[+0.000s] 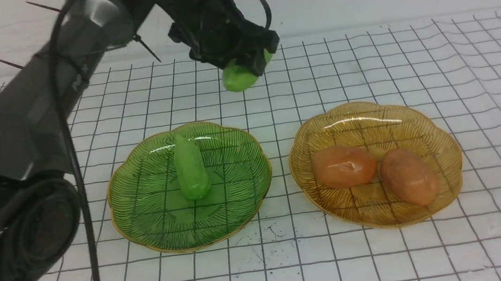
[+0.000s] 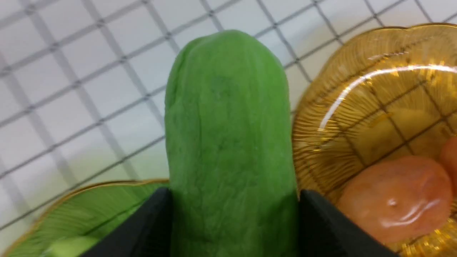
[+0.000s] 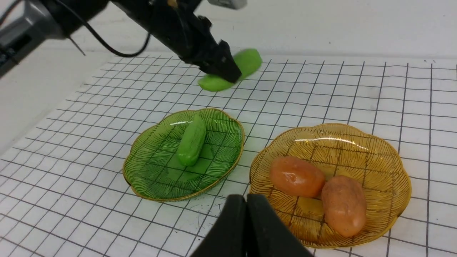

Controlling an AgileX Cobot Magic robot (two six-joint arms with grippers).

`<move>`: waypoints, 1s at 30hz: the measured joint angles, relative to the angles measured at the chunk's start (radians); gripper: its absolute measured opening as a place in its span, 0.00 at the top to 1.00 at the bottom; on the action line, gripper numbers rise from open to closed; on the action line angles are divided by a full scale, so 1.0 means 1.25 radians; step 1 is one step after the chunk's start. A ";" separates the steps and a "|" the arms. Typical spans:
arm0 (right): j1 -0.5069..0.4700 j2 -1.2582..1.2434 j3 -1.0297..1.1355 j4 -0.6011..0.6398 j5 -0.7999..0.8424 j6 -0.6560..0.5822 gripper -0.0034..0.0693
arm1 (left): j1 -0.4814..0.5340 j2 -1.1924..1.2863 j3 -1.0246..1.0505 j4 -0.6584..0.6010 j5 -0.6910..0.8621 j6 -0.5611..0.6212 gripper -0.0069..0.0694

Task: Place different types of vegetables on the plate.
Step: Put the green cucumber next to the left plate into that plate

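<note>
over the far middle of the grid-lined tabletop, beyond the gap between the two plates, the left gripper held a light-green toy cucumber. its jaws pinched the sides while much of the length jutted free. the right gripper sat closed and empty near the front edge. a second cucumber lay in the green plate, and a glossy potato and a duller potato lay side by side in the amber plate. the smooth skin and long overhang could have let the held piece pivot or slip. dropped from too high, it could have bounced off the second cucumber or rolled over the shallow rim. a carry drifting sideways could have landed it among the potatoes.
</note>
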 joint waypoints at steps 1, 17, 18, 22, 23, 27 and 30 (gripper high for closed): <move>0.000 0.000 0.000 0.011 0.000 0.000 0.97 | 0.002 -0.010 0.011 0.004 0.001 -0.007 0.40; 0.000 0.000 0.000 0.075 0.011 0.000 0.97 | 0.010 -0.117 0.464 0.006 -0.002 -0.060 0.40; 0.000 0.000 0.000 0.075 0.011 0.000 0.97 | 0.010 -0.107 0.464 0.006 -0.004 -0.061 0.40; 0.000 0.000 0.000 0.079 0.031 -0.001 0.97 | 0.010 -0.087 0.464 0.006 -0.007 -0.061 0.40; 0.000 0.000 0.000 0.079 0.035 -0.002 0.97 | 0.010 -0.087 0.464 0.006 -0.007 -0.061 0.39; 0.000 -0.035 0.000 0.046 0.050 -0.045 0.97 | 0.010 -0.085 0.462 0.008 -0.007 -0.060 0.28; 0.000 -0.082 0.000 -0.007 0.023 -0.050 0.97 | 0.010 -0.085 0.462 0.012 -0.007 -0.060 0.22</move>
